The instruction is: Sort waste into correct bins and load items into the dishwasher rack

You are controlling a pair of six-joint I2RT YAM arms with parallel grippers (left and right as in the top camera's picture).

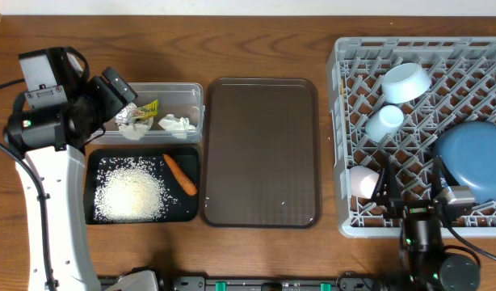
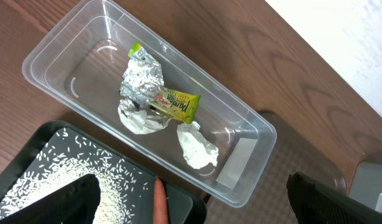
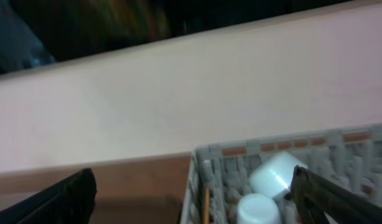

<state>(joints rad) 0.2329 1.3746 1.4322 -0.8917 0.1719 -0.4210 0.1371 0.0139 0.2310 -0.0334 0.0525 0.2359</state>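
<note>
- On the left side of the wooden worktop (image 1: 256, 40), a clear plastic rectangular tub (image 1: 195, 90) sits at the far side, with a shallow black rectangular tray (image 1: 92, 174) just beside it on the near side.
- Inside the tub lie a crinkled yellow-green and silver wrapper (image 2: 155, 93) and a crumpled white tissue (image 2: 196, 146), close together.
- The black tray holds a heap of loose white rice grains (image 1: 131, 194) towards its left. A small orange carrot (image 1: 180, 174) lies on its right, apart from the heap.
- The left end effector (image 2: 191, 180) hovers over the tub's near rim, its fingers spread wide with nothing between them.
- A larger dark-brown serving tray (image 1: 262, 153) lies in the middle of the worktop.
- At the right stands a large square light-grey plastic rack (image 1: 474, 56) with a lattice of upright pegs.
- The rack carries a white bowl (image 1: 405, 82) at the far side and a light-blue cup (image 1: 385, 121) just near of it.
- It also holds a pink cup (image 1: 363, 182) by the near-left corner and a large round blue plate (image 1: 474, 162) on the right.
- A thin wooden chopstick (image 3: 206, 208) shows among the pegs by the rack's left wall.
- The right end effector (image 1: 411, 190) hangs over the rack's near edge, between the pink cup and the blue plate. Its fingers are wide apart and hold nothing.
</note>
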